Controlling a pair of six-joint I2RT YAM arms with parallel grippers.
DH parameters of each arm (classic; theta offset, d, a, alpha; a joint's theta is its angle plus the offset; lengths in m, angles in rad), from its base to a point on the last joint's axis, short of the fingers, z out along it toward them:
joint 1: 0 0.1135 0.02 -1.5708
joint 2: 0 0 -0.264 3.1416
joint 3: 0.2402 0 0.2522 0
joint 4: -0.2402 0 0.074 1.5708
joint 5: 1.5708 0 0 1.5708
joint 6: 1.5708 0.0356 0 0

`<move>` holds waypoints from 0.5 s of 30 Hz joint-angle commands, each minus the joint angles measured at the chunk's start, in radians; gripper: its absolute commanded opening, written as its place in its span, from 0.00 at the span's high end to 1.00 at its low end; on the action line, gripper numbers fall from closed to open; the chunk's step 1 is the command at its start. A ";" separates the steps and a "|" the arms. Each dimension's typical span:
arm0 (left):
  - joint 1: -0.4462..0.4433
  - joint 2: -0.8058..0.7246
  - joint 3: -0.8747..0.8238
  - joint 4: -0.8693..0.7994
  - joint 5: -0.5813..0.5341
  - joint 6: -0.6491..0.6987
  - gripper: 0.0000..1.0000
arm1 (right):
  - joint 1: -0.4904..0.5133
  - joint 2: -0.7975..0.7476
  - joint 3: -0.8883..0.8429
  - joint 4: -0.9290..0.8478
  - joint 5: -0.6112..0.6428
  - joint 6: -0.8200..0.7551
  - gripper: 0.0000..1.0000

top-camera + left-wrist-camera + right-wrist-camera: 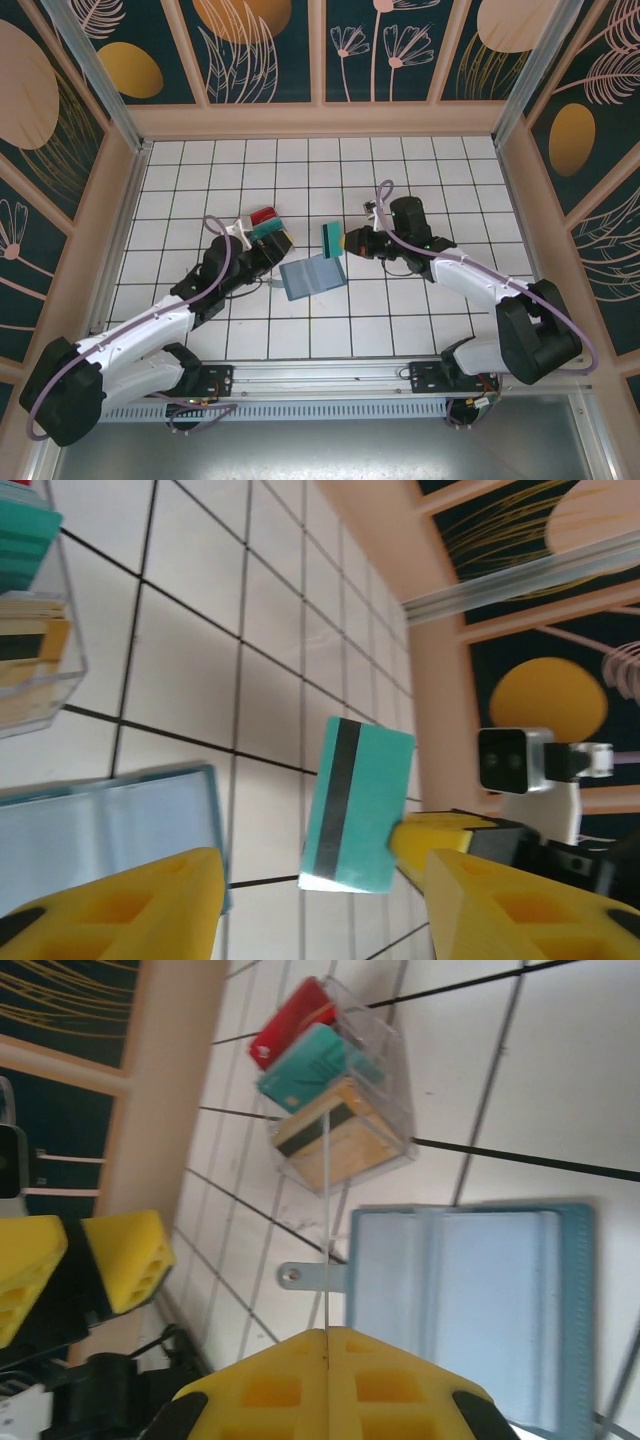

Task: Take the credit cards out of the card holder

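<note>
The right gripper [328, 1345] was clamped shut on a teal card [355, 800], pinching it by one long edge. We saw the left gripper [325, 900] with its yellow fingers [130, 910] spread apart and nothing between them, facing that card across the card holder [312, 277]. The slate-blue holder lay opened flat on the white tiled table [400, 170], between the two grippers. Its small strap tab [300, 1277] stuck out on the side nearer the left arm. Just beside the left gripper stood a clear box [392, 1065] holding three stored cards [305, 1070], red, teal and tan, set on edge side by side. The held card hung near the holder's far corner, its striped face turned to the left gripper. Its black stripe ran along its long axis, which from overhead ran roughly front to back. How steeply it tilted we could not tell.
</note>
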 commanded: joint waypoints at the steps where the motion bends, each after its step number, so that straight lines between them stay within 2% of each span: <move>1: 0.008 0.010 -0.035 0.148 0.081 -0.052 0.45 | -0.007 -0.010 0.015 0.147 -0.122 0.074 1.00; 7: 0.008 0.061 -0.051 0.268 0.156 -0.079 0.48 | 0.005 0.033 -0.011 0.335 -0.245 0.187 1.00; 15: 0.008 0.116 -0.025 0.323 0.222 -0.083 0.52 | 0.048 0.074 0.007 0.373 -0.270 0.203 1.00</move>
